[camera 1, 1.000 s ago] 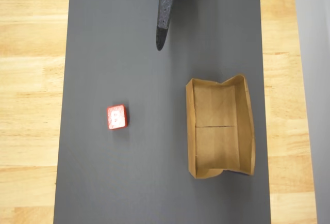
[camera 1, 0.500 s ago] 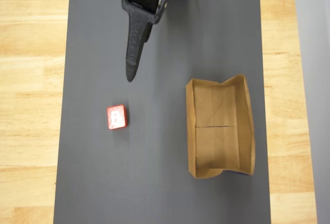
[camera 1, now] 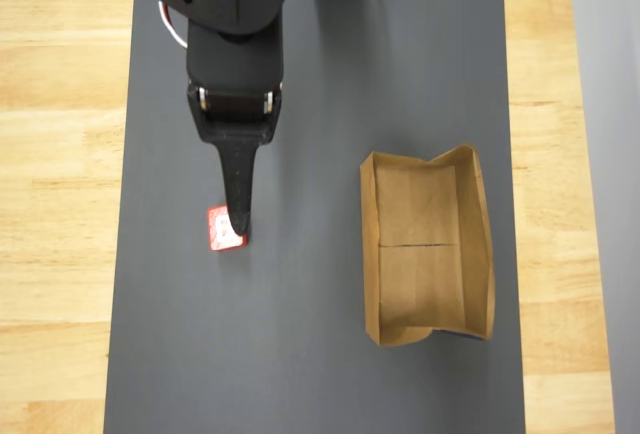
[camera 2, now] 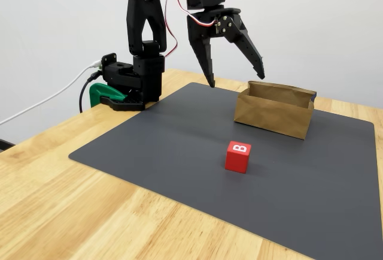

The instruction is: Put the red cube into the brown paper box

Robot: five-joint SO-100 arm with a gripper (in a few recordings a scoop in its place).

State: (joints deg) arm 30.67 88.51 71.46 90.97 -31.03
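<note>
Dark mat (camera 2: 179,146) mostly bare, red cube (camera 2: 237,156) mid-mat — brown paper box (camera 2: 275,110) apart, pincer (camera 2: 236,75) raised, spread wide.

Your red cube (camera 2: 237,156) on the mat (camera 2: 179,146) left of centre in the overhead view, brown paper box (camera 1: 427,259) well apart on its right, tool (camera 2: 234,75) raised above the mat, mat on the surface (camera 2: 72,212).

A: Cube colour?
B: red cube (camera 2: 238,156) is bright red, white "B" on top. brown paper box (camera 2: 274,111) is plain kraft brown.
A: Rest?
B: mat (camera 2: 179,146) dark grey, table (camera 2: 72,206) light wood grain, arm (camera 2: 146,44) black, clamp (camera 2: 99,94) green.
</note>
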